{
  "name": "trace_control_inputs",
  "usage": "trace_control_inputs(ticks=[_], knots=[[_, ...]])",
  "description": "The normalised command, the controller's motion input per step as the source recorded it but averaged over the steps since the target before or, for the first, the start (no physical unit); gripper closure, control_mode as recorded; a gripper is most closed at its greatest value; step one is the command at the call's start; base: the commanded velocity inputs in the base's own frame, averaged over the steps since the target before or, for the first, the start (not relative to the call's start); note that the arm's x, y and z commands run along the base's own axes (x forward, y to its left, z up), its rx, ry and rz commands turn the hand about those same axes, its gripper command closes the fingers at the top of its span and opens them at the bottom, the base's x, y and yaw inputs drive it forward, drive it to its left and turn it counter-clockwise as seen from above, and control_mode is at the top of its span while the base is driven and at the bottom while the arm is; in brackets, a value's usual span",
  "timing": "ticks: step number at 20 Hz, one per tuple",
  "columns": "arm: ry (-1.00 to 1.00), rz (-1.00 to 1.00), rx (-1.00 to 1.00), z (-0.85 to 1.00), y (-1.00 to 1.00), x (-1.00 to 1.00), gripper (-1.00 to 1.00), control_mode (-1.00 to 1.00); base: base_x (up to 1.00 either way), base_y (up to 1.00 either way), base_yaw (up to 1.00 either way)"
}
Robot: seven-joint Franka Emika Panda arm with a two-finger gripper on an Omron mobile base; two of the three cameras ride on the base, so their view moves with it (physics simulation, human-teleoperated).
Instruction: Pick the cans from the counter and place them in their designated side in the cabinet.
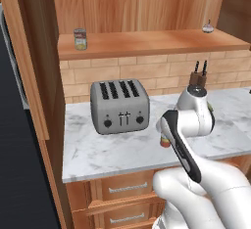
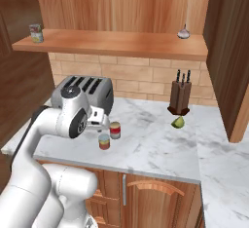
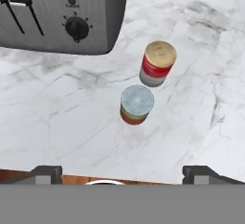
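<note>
Two small cans stand upright on the white marble counter [image 3: 57,122], just apart: a yellow-banded can [image 3: 136,105] nearest and a red-banded can [image 3: 157,63] beyond. Above them, empty jaws hang spread wide beside the toaster [image 3: 57,12].

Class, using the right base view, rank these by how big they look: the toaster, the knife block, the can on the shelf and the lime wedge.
1. Toaster, partly hidden behind the arm.
2. Knife block.
3. Can on the shelf, though it stands farther from the camera, so its look understates it.
4. Lime wedge, smallest.
</note>
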Motion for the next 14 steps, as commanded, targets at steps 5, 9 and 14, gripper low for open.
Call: trace_control_inputs(ticks=[5, 9, 14], knots=[[0.00, 0.00, 0.00, -0.14, -0.07, 0.11, -1.00, -1.00, 0.00, 0.00, 0.00], [0.03, 0.00, 0.01, -0.11, -0.08, 0.15, -1.00, -1.00, 0.00, 0.00, 0.00], [0.05, 0.00, 0.01, -0.08, -0.06, 0.19, -1.00, -1.00, 0.00, 0.00, 0.00]])
